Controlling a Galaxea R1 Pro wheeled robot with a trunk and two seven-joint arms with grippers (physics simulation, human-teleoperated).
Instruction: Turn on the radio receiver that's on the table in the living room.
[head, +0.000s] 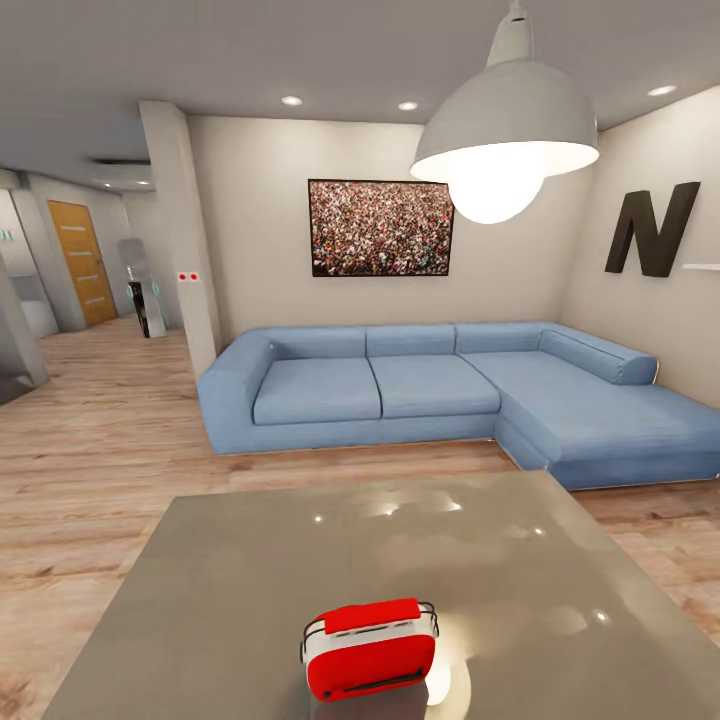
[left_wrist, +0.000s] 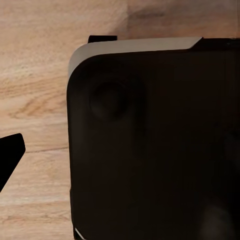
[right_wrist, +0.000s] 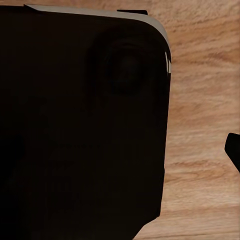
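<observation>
A red radio stands upright near the near edge of the grey glossy table in the living room, a blue corner sofa beyond it on the far side. The robot faces the table, so the approach looks largely done; reaching out and switching the radio on (the actual job) is apparently not yet begun. Both wrist cameras look down at the dark robot base over wood floor; whether the jaws are released or clenched cannot be told.
</observation>
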